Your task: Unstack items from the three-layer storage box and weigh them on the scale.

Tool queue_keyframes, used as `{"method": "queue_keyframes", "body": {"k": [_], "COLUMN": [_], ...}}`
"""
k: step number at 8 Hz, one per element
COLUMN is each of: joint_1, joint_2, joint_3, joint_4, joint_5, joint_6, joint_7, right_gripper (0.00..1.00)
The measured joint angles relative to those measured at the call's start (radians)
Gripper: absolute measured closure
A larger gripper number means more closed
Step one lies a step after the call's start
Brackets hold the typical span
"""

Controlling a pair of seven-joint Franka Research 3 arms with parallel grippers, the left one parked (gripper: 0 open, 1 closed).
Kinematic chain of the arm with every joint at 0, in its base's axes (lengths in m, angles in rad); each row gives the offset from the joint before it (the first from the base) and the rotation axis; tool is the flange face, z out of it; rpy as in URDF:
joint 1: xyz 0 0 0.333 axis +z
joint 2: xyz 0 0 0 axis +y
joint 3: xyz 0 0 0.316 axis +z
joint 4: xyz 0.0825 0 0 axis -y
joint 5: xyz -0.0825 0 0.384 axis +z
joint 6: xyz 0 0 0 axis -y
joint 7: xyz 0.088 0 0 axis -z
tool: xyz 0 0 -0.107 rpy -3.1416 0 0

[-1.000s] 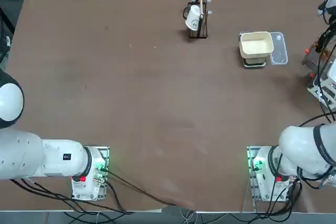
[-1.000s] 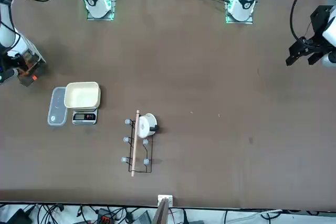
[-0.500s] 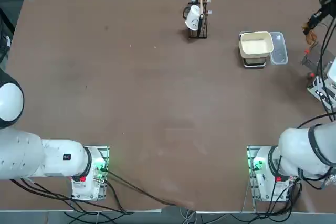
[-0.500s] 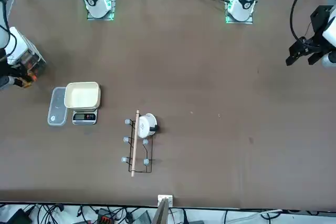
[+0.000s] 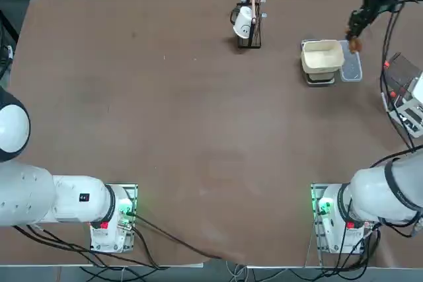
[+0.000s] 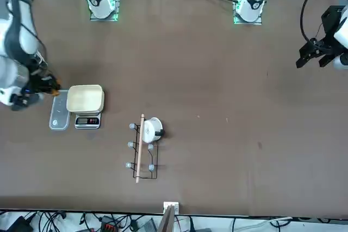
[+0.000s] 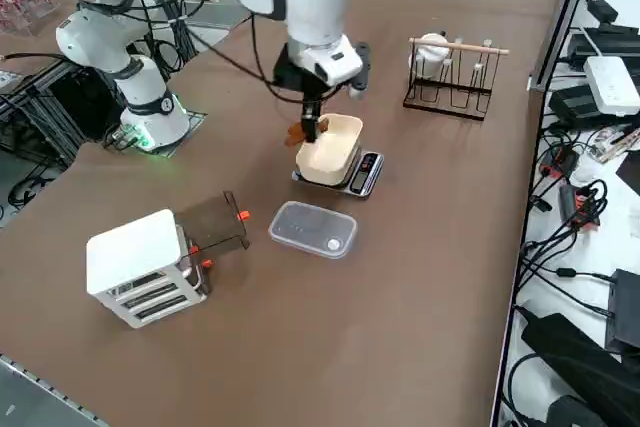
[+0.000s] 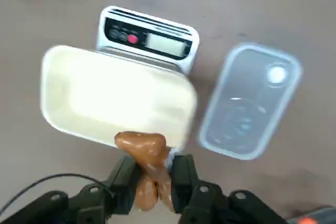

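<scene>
Moved since the earlier frame: right gripper [image 8: 156, 174], with brown piece [image 8: 144, 148], has come in to the tray [image 8: 115, 93]; tray unshifted. Jaws clamped on the piece about its lobed middle; one rounded end pokes out past the fingertips, the rest lies back between them. From the wrist, that end overlaps the tray's rim; contact cannot be told. Handling, judged: light, glossy, perhaps slippery, likely moulded and firm; uneven lobes could let it twist. Best hold: the narrow middle, modest squeeze, kept until over the tray's hollow.
</scene>
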Motion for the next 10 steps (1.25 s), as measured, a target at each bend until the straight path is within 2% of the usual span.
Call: {"method": "queue_keyframes", "body": {"k": [2,4,5,7,8,9,10], "joint_1": [0.072,0.076,0.075,0.075,0.074,0.072,0.062], "joint_2": [0.049,0.068,0.073,0.076,0.075,0.072,0.066], "joint_3": [0.000,-0.006,-0.012,-0.013,-0.014,-0.023,-0.037], "joint_4": [-0.001,0.000,0.000,0.002,0.005,0.008,0.012], "joint_5": [0.020,0.020,0.020,0.020,0.020,0.008,-0.043], "joint_6": [0.008,0.037,0.046,0.048,0.048,0.042,0.025], "joint_7": [0.121,0.129,0.129,0.129,0.129,0.125,0.078], "right_gripper": [0.63,0.60,0.45,0.08,0.00,0.04,0.13]}}
